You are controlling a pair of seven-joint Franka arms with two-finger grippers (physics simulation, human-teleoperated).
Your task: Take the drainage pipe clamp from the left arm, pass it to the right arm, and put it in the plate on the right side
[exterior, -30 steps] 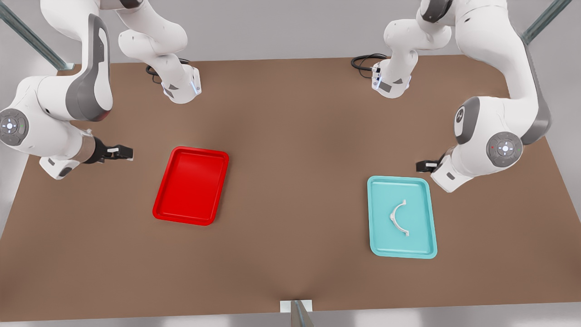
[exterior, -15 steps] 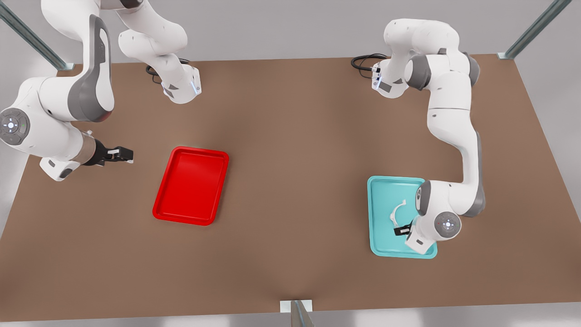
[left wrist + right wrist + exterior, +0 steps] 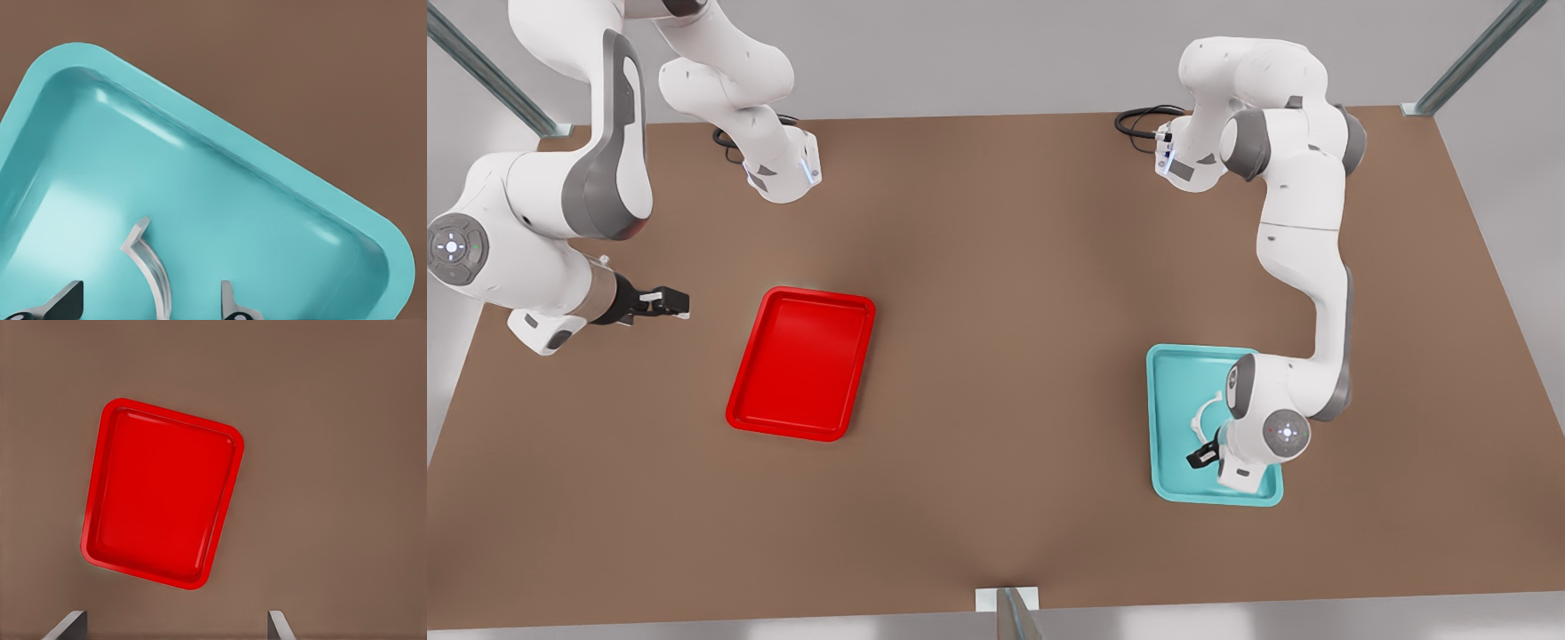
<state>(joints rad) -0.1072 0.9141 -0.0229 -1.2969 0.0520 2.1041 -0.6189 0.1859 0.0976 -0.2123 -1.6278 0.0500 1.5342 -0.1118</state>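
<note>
Your drainage pipe clamp is a thin white plastic half-ring with short flat tabs at its ends; it lies flat inside the teal tray, on the front view's right. That tray is a glossy, shallow rectangle with rounded corners and a raised rim. The plate has the same shape in bright glossy red and sits on the front view's left, with nothing in it. Both rest on the matte brown table.

Your left gripper is low over the teal tray, at the clamp's near end. In the left wrist view its fingers stand spread wide with the clamp's curved strap running between them. They are released, not gripping; you cannot tell whether either pad touches the strap.

Your right gripper hangs above the bare table beside the plate, toward the front view's left edge, well apart from the clamp. This arm waits. In the right wrist view its grey fingertips are set wide apart, holding nothing, with the plate beyond them.
</note>
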